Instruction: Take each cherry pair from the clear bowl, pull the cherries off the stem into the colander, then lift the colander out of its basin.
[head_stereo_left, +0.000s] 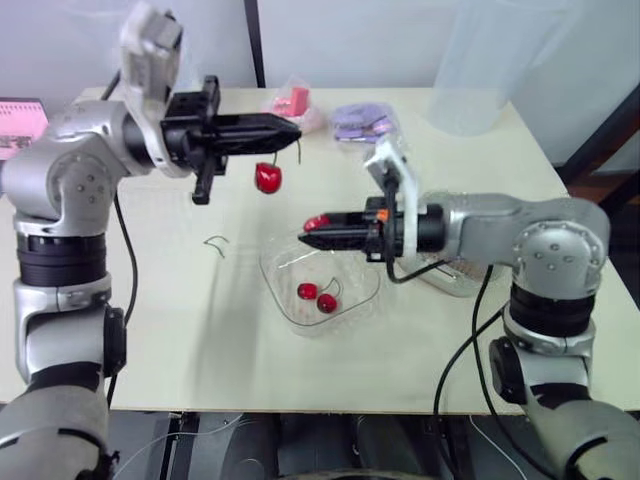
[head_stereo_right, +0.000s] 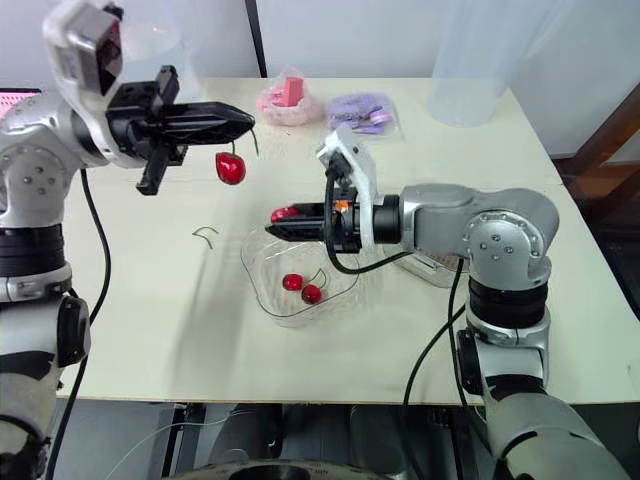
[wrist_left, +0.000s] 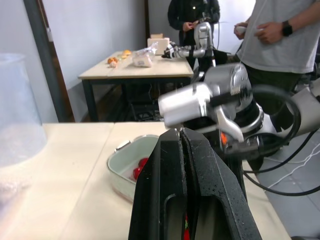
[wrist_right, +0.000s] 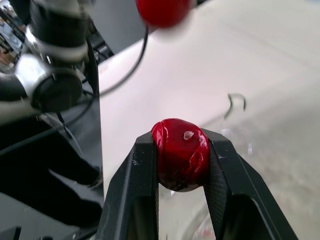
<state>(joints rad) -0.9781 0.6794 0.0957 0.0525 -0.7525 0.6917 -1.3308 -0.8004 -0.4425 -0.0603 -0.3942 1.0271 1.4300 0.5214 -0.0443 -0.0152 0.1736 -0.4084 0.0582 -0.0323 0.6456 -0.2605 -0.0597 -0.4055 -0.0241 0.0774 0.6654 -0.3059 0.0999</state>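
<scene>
Cherries (head_stereo_left: 318, 296) of one pair lie in the bowl (head_stereo_left: 275, 275) near the counter's (head_stereo_left: 180, 330) front edge, not yet taken. Just above the bowl's far rim, a loose cherry (wrist_right: 180, 152) is clamped in the right pincer (head_stereo_left: 312, 224), judged ready to be carried to the colander (head_stereo_left: 455, 282) under that arm. Farther off, the left pincer (head_stereo_left: 290, 130) is closed on the stem (head_stereo_left: 298, 150), held high so that the last cherry (head_stereo_left: 267, 178) hangs free for pulling.

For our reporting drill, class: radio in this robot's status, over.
Left gripper shut on stem with hanging cherry. Right gripper shut on loose cherry at clear bowl edge. One cherry pair in bowl. Bare stem on table, not obstructing.
</scene>
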